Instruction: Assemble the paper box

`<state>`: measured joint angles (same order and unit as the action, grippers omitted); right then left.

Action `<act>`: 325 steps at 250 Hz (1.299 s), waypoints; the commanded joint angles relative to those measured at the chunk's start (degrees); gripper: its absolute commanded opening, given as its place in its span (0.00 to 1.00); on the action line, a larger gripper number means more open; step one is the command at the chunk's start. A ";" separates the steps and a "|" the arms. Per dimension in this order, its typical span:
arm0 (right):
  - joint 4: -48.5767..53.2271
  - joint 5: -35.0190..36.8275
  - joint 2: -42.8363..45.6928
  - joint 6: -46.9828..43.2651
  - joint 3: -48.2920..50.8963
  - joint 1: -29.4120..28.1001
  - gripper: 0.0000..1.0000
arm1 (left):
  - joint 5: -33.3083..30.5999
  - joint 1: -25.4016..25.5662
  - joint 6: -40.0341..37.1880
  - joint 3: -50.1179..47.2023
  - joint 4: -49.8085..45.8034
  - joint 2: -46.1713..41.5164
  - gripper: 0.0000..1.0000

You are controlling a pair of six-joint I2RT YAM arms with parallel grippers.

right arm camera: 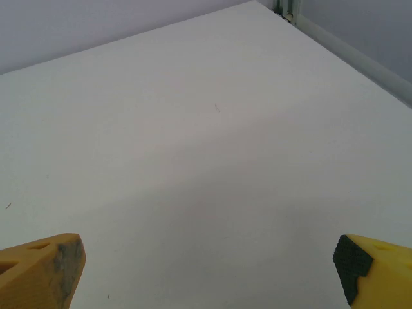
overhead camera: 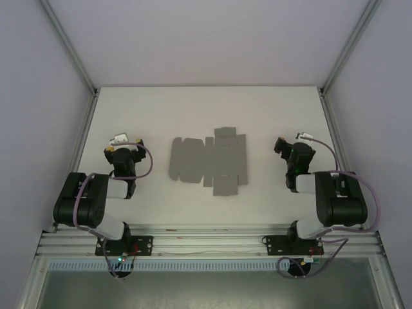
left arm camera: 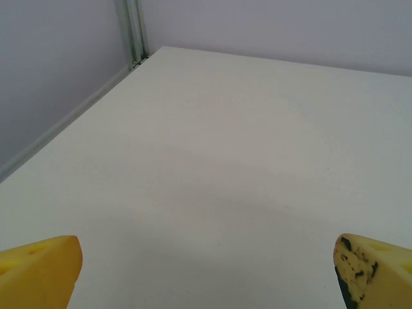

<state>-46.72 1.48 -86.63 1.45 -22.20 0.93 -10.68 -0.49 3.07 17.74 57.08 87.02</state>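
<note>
Top external view shows the paper box [overhead camera: 207, 161] as a flat grey cut sheet, lying on the white desk [overhead camera: 193, 109] in the middle, between the two arms and apart from both. The left claw [left arm camera: 206, 273] stands wide and holds nothing, its yellow fingertips [left arm camera: 38, 273] over bare desk. The right claw [right arm camera: 209, 273] is also wide and empty.

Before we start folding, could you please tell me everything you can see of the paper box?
The paper box is an unfolded die-cut sheet of plain matte grey card, unmarked, with a broad panel on the left and small flaps jutting from the far and near edges on the right. It lies flat at the middle of the white table, touching nothing else.
</note>
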 commanded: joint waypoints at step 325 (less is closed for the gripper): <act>20.08 1.34 11.20 0.25 -7.55 -0.63 1.00 | -1.31 0.67 0.83 9.18 -22.36 -11.63 1.00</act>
<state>-38.17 1.50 -80.90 1.48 -24.80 0.93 -10.74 -0.36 2.92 23.51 45.06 80.75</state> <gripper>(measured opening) 0.997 0.998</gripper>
